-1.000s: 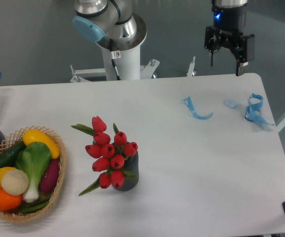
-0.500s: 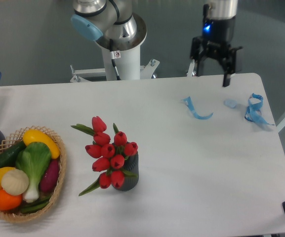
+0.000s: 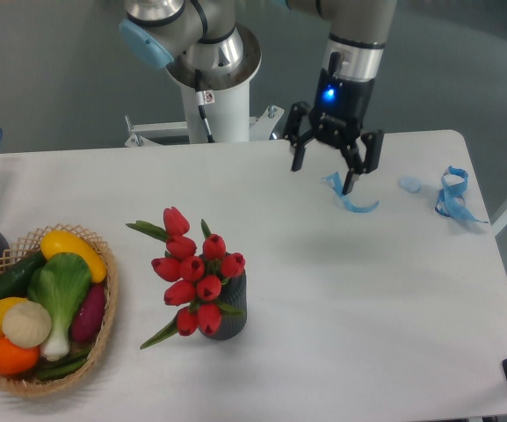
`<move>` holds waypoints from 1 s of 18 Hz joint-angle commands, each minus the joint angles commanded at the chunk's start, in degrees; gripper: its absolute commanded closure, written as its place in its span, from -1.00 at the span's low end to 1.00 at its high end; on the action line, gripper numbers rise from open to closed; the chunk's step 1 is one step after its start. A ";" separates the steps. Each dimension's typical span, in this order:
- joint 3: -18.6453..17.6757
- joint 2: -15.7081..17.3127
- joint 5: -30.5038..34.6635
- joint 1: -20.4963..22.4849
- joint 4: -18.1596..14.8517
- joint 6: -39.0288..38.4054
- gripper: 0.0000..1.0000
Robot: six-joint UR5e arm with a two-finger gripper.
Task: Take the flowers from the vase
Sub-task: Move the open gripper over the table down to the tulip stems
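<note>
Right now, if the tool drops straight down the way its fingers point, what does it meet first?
Probably bare table beside the blue ribbon scrap, which one open fingertip may clip; depth is unclear from this single view. The tool is far right of the flowers and vase.

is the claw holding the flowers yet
No, the claw hangs open and empty near the table's far edge, while the flowers sit in the vase.

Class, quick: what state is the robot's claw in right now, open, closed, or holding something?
Claw: open, holding nothing, above the table's far side, away from the flowers.
</note>
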 joint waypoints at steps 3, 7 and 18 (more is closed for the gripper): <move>0.17 -1.85 -1.34 -1.94 0.00 -1.59 -1.00; 0.61 -3.70 -2.91 -4.22 1.92 -1.59 -1.00; 1.76 -8.97 -5.12 -9.77 8.70 -1.76 -1.00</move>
